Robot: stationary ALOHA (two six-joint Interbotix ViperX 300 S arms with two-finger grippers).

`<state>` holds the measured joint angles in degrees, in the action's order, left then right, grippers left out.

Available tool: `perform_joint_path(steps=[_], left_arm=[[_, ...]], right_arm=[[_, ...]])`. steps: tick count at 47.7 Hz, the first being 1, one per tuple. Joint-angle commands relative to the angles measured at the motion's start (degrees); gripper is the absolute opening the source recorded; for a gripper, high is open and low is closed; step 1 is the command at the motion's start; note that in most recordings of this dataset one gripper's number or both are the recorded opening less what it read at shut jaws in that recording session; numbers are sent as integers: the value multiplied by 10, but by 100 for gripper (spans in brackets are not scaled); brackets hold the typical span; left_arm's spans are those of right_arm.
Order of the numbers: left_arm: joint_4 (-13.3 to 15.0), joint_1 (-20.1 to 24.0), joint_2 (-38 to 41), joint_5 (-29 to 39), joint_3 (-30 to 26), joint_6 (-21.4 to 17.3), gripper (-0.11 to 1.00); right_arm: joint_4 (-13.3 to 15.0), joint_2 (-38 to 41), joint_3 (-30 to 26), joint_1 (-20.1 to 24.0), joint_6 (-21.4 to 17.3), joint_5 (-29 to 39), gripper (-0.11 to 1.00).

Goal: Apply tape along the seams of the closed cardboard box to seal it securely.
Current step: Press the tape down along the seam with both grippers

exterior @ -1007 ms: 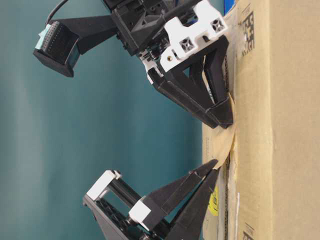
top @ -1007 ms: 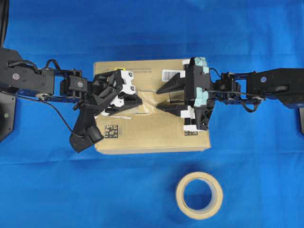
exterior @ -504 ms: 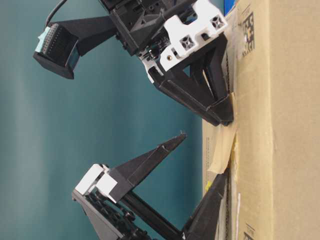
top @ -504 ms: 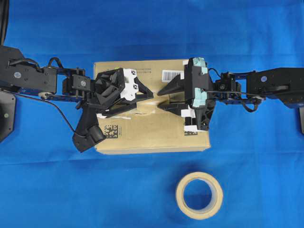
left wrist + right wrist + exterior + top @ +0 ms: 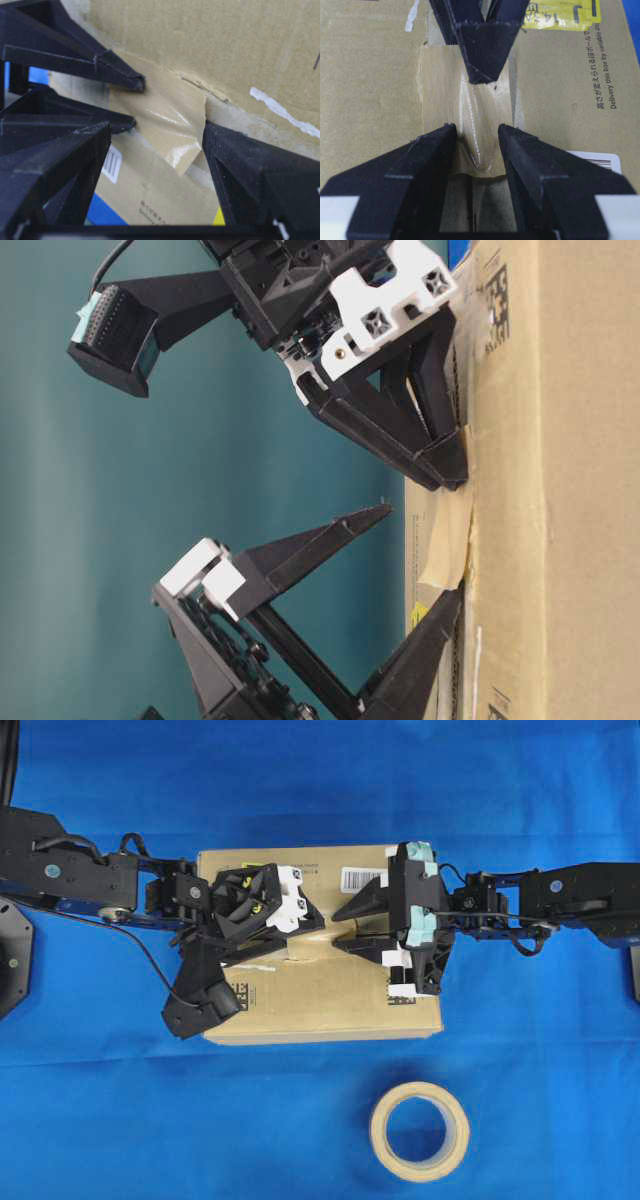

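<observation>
We read "Delivery this box by variable de…" beside a yellow sticker [image 5: 560, 14] on the box [image 5: 320, 990], plus a barcode label [image 5: 360, 877]. The tape [image 5: 465, 107] lies over the seam [image 5: 470, 200], one end lifted. Left gripper [image 5: 420, 555] gapes wide, one finger on the box; right gripper [image 5: 476, 137] is spread, both tips on the tape.

Cardboard box [image 5: 320, 1005]: brown carton, closed, laid flat on blue cloth; yellow sticker, white barcode label and black matrix codes are borne on top. Seams [image 5: 470, 210]: dark central gap, edged with pale residue. Tape [image 5: 465, 107]: short tan strip laid across the gap, one end wrinkled and lifted.
</observation>
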<state>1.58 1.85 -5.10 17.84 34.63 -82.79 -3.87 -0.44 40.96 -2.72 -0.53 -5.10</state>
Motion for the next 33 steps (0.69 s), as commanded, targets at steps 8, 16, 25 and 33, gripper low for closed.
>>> perform_joint_path(steps=[8,16,25,33], left_arm=[[1,-1,-3,61,-16,1,73],[1,-1,-11,67,-17,2,73],[1,0,-24,47,-11,3,72],[4,0,-47,-11,0,14,72]], right_arm=[[2,-1,7,2,1,18,50],[2,-1,7,4,1,19,50],[2,-2,7,4,1,17,50],[2,-4,8,4,0,20,50]])
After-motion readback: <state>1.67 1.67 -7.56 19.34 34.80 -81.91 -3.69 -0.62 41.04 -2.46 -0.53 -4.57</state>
